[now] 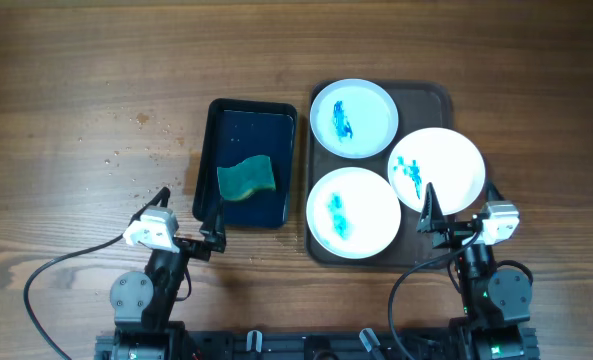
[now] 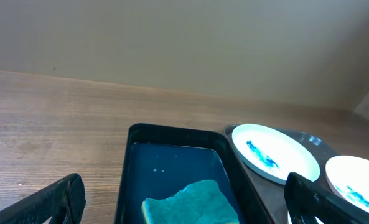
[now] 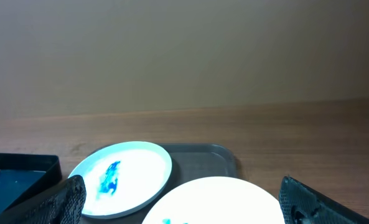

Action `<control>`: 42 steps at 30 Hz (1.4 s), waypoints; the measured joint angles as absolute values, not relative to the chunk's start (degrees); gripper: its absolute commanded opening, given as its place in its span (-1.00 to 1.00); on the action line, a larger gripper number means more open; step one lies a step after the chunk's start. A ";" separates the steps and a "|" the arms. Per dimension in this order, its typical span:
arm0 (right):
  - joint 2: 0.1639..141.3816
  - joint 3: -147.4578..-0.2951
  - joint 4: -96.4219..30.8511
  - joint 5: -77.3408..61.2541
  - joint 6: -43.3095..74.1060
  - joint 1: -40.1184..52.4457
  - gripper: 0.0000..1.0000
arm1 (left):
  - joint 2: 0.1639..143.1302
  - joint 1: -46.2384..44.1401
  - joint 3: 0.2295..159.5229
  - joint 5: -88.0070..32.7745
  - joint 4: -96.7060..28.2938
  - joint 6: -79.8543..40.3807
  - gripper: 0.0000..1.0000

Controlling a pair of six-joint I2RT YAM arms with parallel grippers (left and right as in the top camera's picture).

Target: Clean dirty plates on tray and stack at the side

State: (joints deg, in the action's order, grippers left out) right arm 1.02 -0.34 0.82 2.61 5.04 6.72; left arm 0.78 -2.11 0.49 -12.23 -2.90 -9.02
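No plate looks cleaned yet, so this seems the opening step: the left gripper (image 1: 189, 210), spread wide and empty, hangs at the near edge of the black basin (image 1: 208, 150) and would need to reach forward and down for the sponge (image 1: 246, 179) inside. The right gripper (image 1: 459, 200), likewise spread, hovers at the near rim of the rightmost plate (image 1: 446, 160); two other smeared plates (image 1: 352, 212) share the tray (image 1: 438, 95).
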 measured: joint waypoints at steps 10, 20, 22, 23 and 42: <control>1.02 -0.86 4.29 -11.03 5.02 6.72 0.99 | 0.82 -2.11 0.73 -19.92 -2.55 -9.37 1.00; 15.27 -20.88 -8.91 -16.56 3.36 6.72 0.99 | 19.75 -2.11 16.40 -22.90 -8.56 -10.87 1.00; 19.99 -25.04 -10.79 -16.75 2.90 6.72 0.99 | 26.74 -2.11 22.04 -23.11 -11.33 -11.03 1.00; 22.41 -27.11 -11.79 -16.84 2.81 6.72 0.99 | 30.30 -2.11 24.97 -23.11 -12.56 -11.05 1.00; 61.58 -65.65 -51.27 -19.35 2.87 6.72 1.00 | 54.92 -2.11 49.58 -30.15 -23.44 -11.20 1.00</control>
State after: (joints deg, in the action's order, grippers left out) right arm 61.58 -65.65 -51.27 -19.35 2.87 6.72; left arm 54.92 -2.11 49.58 -30.15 -23.44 -11.20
